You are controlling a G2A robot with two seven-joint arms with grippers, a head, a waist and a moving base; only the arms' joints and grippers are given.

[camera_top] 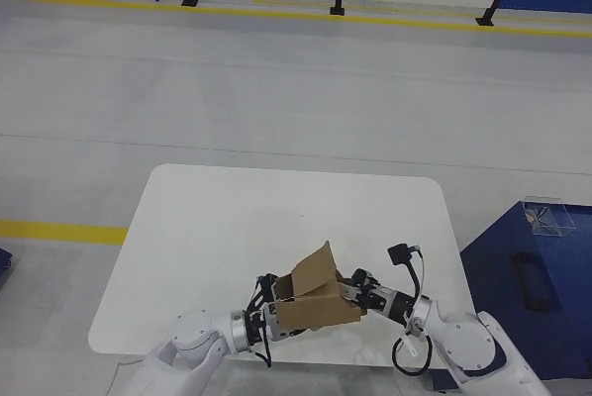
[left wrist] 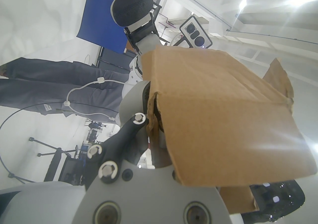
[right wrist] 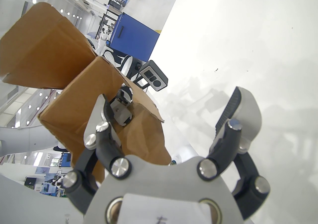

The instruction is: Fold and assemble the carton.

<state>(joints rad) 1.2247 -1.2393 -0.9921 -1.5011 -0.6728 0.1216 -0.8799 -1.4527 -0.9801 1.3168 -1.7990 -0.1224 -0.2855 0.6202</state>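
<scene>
Cardboard hides whether the left pincer (camera_top: 271, 307) grips, so it should brace the carton (camera_top: 314, 292), which is in the air between both arms above the tabletop's (camera_top: 276, 218) near edge. The right pincer (right wrist: 169, 98), spread wide with one finger on a panel, should push squarely along the crease.

Carton (camera_top: 316, 292), 6 o'clock above table: brown corrugated cardboard, matt, fibrous; edges frayed, one corner torn ragged. Table (camera_top: 227, 218): white, smooth, faint sheen, a few dark specks. Right gripper (right wrist: 169, 98): black ribbed rubbery pads (right wrist: 227, 108), satin metal backs, polished bolts, matt black plastic links.
</scene>
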